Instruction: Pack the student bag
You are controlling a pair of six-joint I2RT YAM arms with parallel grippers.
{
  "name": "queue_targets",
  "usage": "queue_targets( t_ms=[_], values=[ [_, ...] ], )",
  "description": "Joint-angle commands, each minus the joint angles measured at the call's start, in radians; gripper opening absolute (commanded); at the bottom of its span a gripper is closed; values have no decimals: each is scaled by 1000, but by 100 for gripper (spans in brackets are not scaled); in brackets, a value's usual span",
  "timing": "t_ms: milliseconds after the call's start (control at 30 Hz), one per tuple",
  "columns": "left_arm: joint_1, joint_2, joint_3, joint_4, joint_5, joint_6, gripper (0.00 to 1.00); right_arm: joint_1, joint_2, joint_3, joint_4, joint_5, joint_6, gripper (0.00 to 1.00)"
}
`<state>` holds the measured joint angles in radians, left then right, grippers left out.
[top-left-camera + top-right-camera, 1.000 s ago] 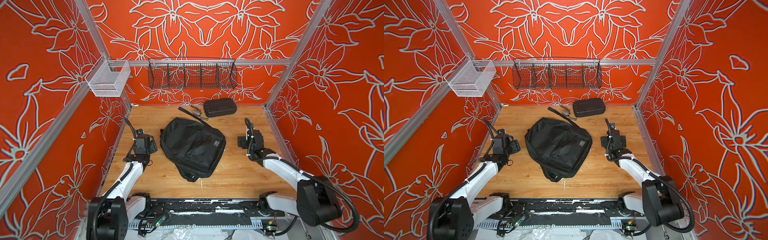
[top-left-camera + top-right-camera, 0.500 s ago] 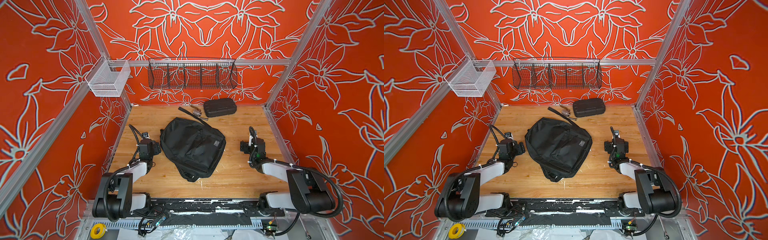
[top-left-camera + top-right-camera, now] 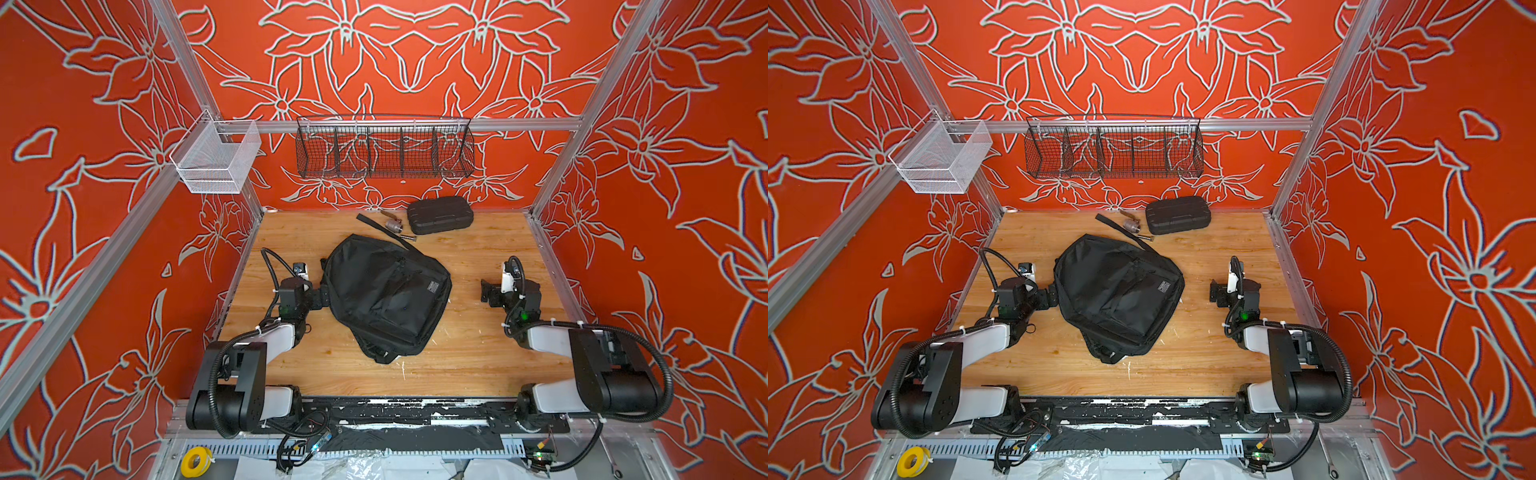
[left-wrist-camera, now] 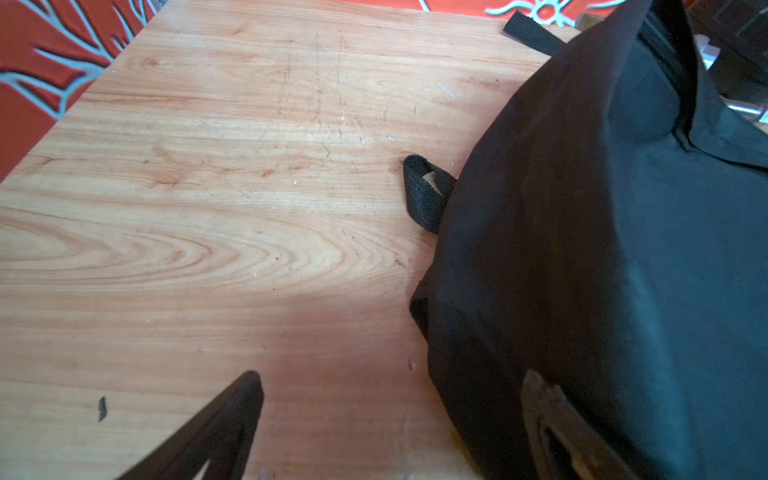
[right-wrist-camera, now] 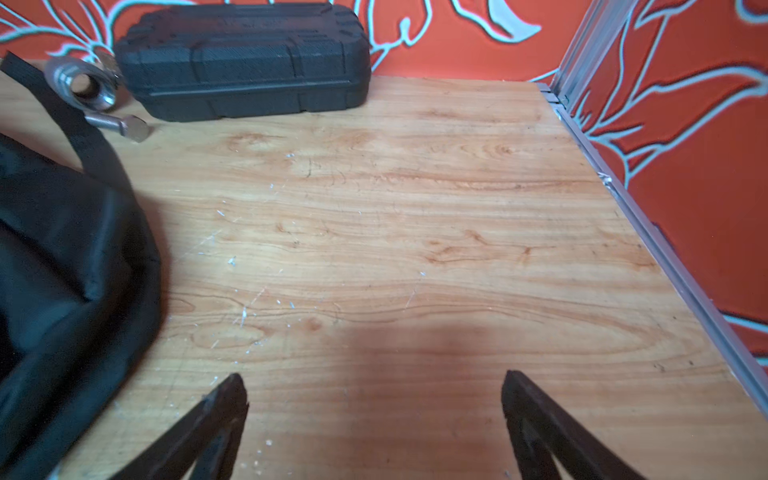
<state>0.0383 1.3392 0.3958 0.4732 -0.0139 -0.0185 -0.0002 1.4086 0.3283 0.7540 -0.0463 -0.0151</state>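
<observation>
Left gripper (image 4: 395, 386): jaws spread, nothing grasped, one finger at the left side of the student bag (image 3: 386, 295). Right gripper (image 5: 374, 386): spread, empty, over bare bench (image 3: 478, 249) near the right edge. Bag laid flat mid-bench, seemingly closed. Step judged: opening not yet begun; its opening must be found and the fabric held down. Ribbed case (image 3: 439, 215) and metal fittings (image 3: 392, 225) are set by the far edge, with a loose strap (image 3: 374, 224) trailed beside them.

White arm links (image 3: 274, 338), black joints (image 3: 615, 374), ribbed black cables (image 3: 212, 390), green lights (image 3: 524, 316)
</observation>
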Motion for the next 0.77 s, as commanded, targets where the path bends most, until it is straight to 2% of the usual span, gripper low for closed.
queue_targets(
  t_ms=[0, 733],
  values=[
    [-4, 9, 20, 10, 2, 9, 97, -2, 4, 1, 30, -41, -16, 98],
    [-6, 10, 19, 10, -3, 9, 97, -3, -1, -3, 36, -38, -18, 97]
  ],
)
